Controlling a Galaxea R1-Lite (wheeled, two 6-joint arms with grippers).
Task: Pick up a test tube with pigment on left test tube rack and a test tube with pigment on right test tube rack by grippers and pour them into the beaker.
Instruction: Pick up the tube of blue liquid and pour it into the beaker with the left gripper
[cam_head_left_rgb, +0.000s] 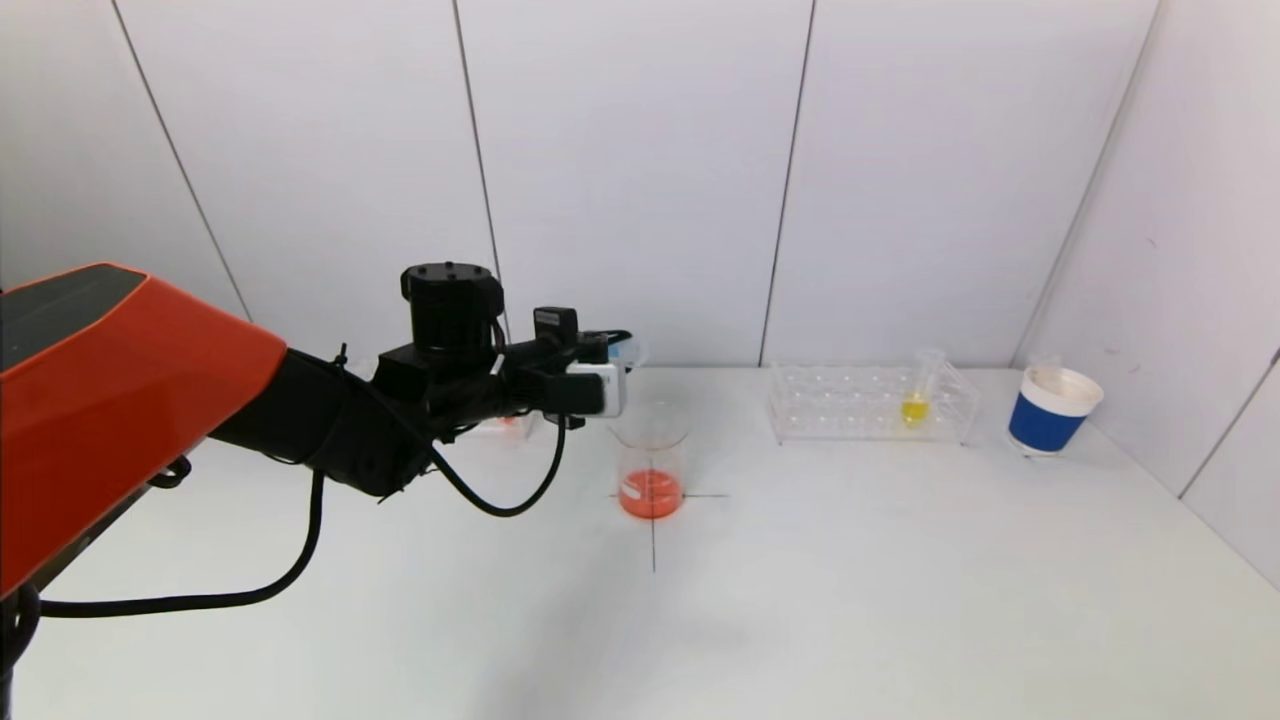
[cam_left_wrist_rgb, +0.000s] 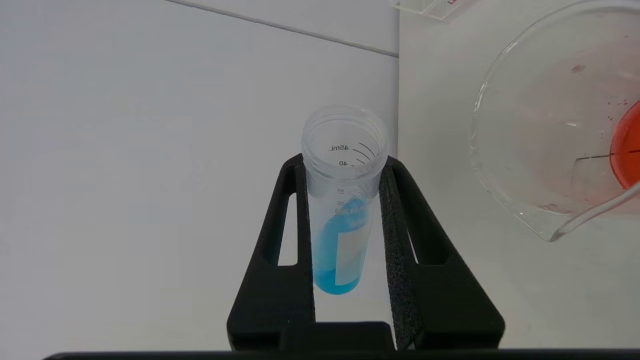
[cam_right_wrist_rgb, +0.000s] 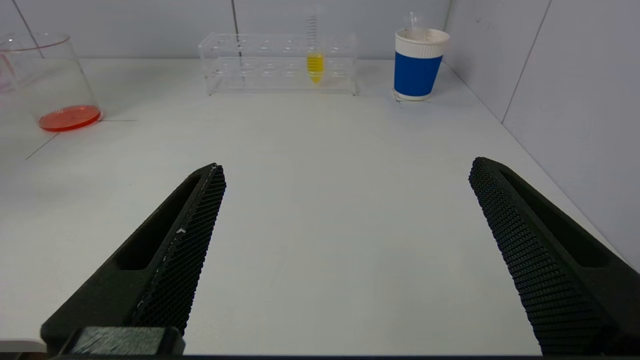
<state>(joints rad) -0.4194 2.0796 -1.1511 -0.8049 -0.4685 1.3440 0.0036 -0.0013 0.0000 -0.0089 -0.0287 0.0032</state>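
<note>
Left gripper (cam_left_wrist_rgb: 345, 210) clamped on the blue tube (cam_left_wrist_rgb: 342, 200), which sits between both fingers (cam_left_wrist_rgb: 280, 260) with its open mouth past the tips. It's held in the air, tilted, just beside the beaker (cam_head_left_rgb: 651, 460) rim on the beaker's left. Beaker has orange liquid at the bottom and stands mid-table (cam_head_left_rgb: 850, 600). Right gripper (cam_right_wrist_rgb: 345, 260) spread wide, holding nothing, over bare table. Yellow tube (cam_head_left_rgb: 915, 400) upright in right rack (cam_head_left_rgb: 870, 405), near the back wall; cup (cam_head_left_rgb: 1050, 410) beside it.

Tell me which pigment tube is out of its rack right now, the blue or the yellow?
The blue test tube: the left gripper clamps it near the beaker. The yellow test tube stands in the right rack; the right gripper is open and empty.
</note>
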